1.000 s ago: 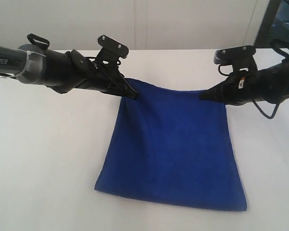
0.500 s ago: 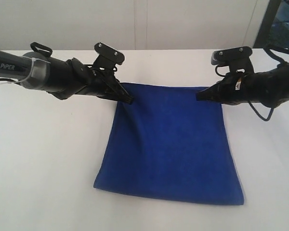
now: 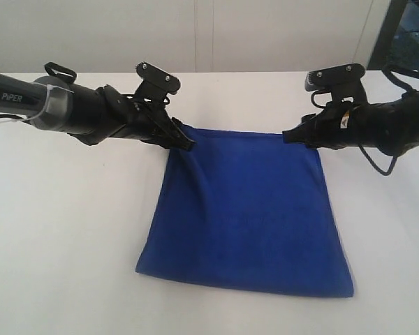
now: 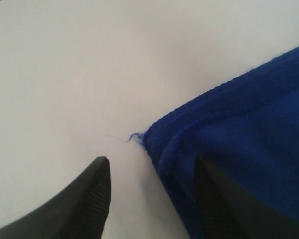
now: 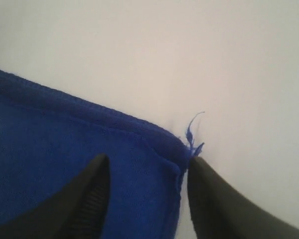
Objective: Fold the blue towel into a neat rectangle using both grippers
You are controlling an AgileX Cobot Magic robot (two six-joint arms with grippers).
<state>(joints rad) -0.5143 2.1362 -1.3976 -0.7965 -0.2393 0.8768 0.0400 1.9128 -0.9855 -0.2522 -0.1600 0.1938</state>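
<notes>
On white table [image 3: 70, 230], blue towel [image 3: 244, 209] is laid flat, far edge spanning btwn both grippers, near edge toward cam.

Hidden / unclear:
- Both arms are cut off at the sides of the ext view.
- Far towel corners are partly covered by left gripper [image 3: 187, 143] and right gripper [image 3: 292, 137] in ext view; jaw gap can't be read there.
- Only fingertips are shown in the wrist views, and most of the towel is cropped.
- Left wrist view: fingers [image 4: 94, 194] are seen spread apart, and the towel corner [image 4: 157, 144], w/ two layers visible, is seen in the gap, lying on the table. The other finger overlaps blue cloth; whether cloth is touched can't be told.
- Right wrist view: fingers [image 5: 89, 199] are spread likewise, w/ the corner and a frayed thread [image 5: 192, 130] at the gap. Contact can't be told either.

Jaws: both are released, nothing is gripped.

Vs earlier frames:
- 1 s ago the far corners were held clear of the table and the far edge sagged btwn the tips; now that edge is laid down and near straight.
- Near edge is drawn slightly further from cam than 1 s ago, unchanged vs 0.5 s ago.
- Gripper positions are barely changed vs 0.5 s ago.
</notes>
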